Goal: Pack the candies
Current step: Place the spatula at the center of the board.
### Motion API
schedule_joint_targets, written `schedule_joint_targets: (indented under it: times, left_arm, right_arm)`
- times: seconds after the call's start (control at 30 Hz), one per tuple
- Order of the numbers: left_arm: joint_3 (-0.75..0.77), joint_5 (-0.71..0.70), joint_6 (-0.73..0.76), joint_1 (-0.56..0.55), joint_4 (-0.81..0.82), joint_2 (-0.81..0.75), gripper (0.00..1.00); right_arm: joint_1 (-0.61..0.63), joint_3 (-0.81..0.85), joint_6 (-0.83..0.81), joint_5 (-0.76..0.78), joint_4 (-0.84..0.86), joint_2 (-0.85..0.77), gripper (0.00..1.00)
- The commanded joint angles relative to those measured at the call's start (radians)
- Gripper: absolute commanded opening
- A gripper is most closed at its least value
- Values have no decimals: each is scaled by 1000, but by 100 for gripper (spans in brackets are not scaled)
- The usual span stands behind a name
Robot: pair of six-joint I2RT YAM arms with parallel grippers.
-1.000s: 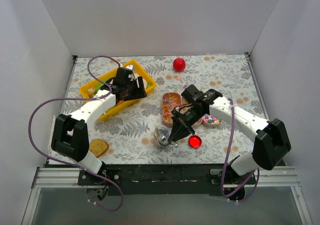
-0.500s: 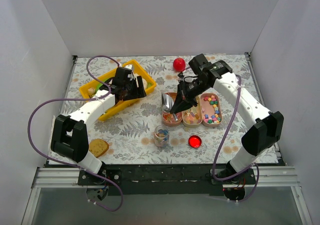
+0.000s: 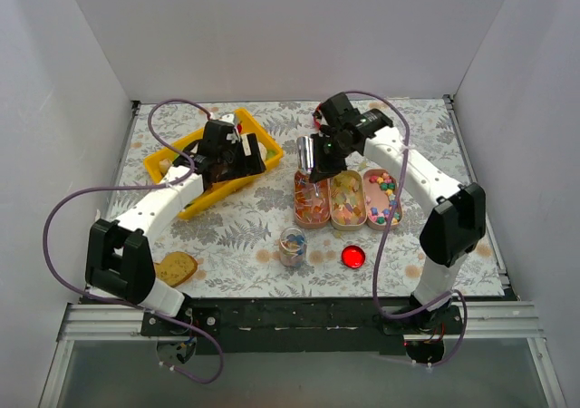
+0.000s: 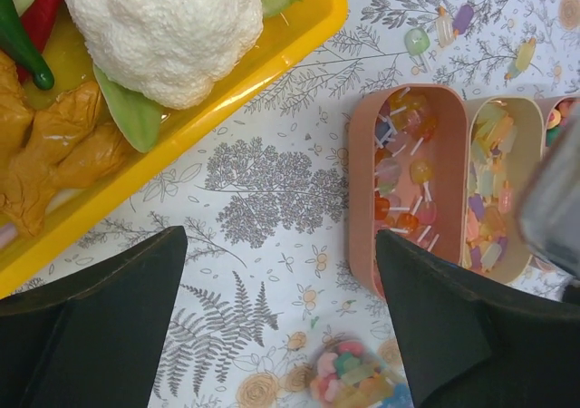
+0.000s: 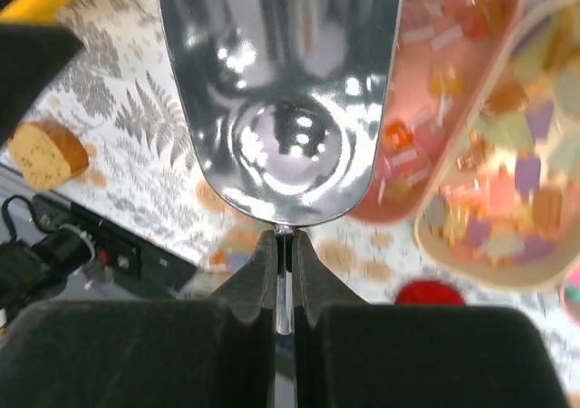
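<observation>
Above the far end of the pink dishes (image 4: 361,218), the right gripper (image 5: 283,245) pinches the thin handle of a metal scoop (image 5: 281,91), whose bowl is empty. Candies (image 4: 403,190) fill the three dishes; more lie in a small jar (image 3: 292,245) on their near side, beside a red lid (image 3: 352,257). Left of the dishes, the left gripper (image 4: 281,317) hangs with fingers spread wide, holding nothing, near a yellow tray (image 4: 304,27).
</observation>
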Motion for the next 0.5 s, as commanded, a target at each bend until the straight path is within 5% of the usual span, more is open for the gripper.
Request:
schedule_joint_targets:
  times: [0.0, 0.47]
  left_arm:
    - [11, -51, -6, 6, -13, -90, 94]
    - [-16, -229, -29, 11, -101, -262, 98]
  right_arm:
    - [59, 66, -57, 74, 174, 73, 1]
    - [137, 227, -98, 88, 179, 388, 1]
